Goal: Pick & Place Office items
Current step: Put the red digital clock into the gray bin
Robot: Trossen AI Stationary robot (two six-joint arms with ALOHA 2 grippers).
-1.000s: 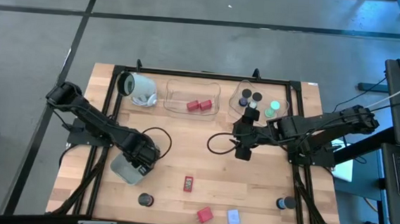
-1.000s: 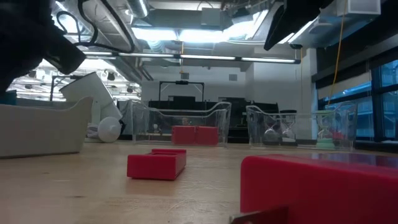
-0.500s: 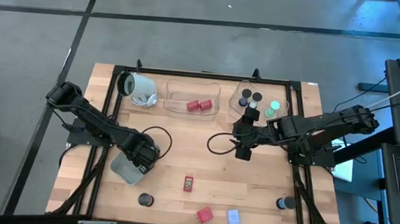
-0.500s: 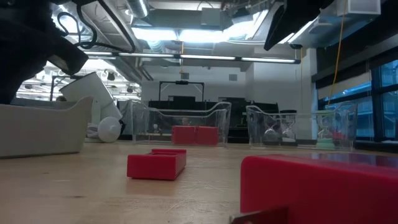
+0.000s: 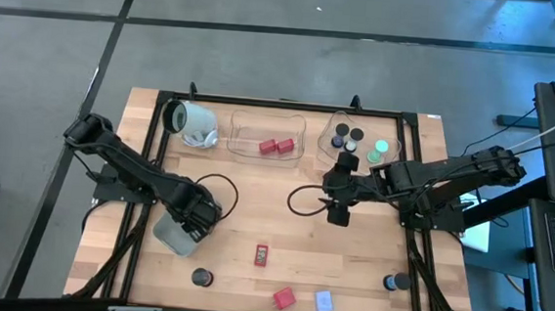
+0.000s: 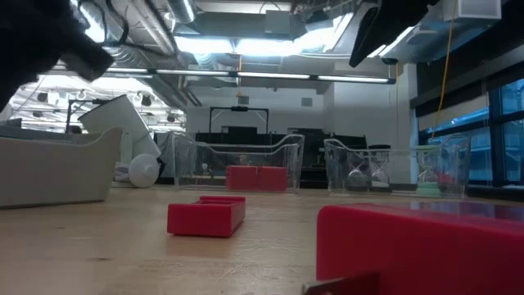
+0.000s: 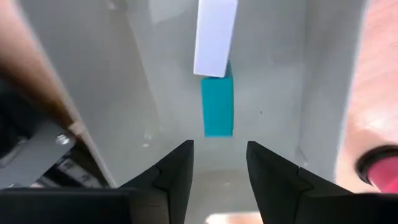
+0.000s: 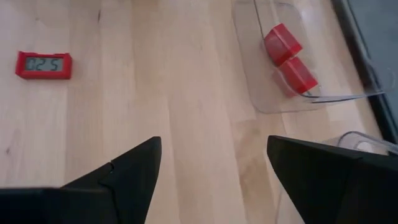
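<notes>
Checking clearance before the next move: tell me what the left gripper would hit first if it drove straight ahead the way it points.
Likely the teal piece on the floor of the grey-blue tray, dead ahead of the open left gripper; a white card lies just beyond. Depth is hard to judge.

The left hand (image 7: 219,171), fingers apart, hovers over the grey tray (image 7: 273,81); inside lie a teal piece (image 7: 217,107) and a white card (image 7: 215,37), touching.

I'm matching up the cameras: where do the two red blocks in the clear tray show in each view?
High view: red blocks, far middle of the table.
Low view: picture's centre.
Right wrist view: inside the tray.
Left wrist view: not in it.
Shared landmark: the clear tray holding them.
</notes>
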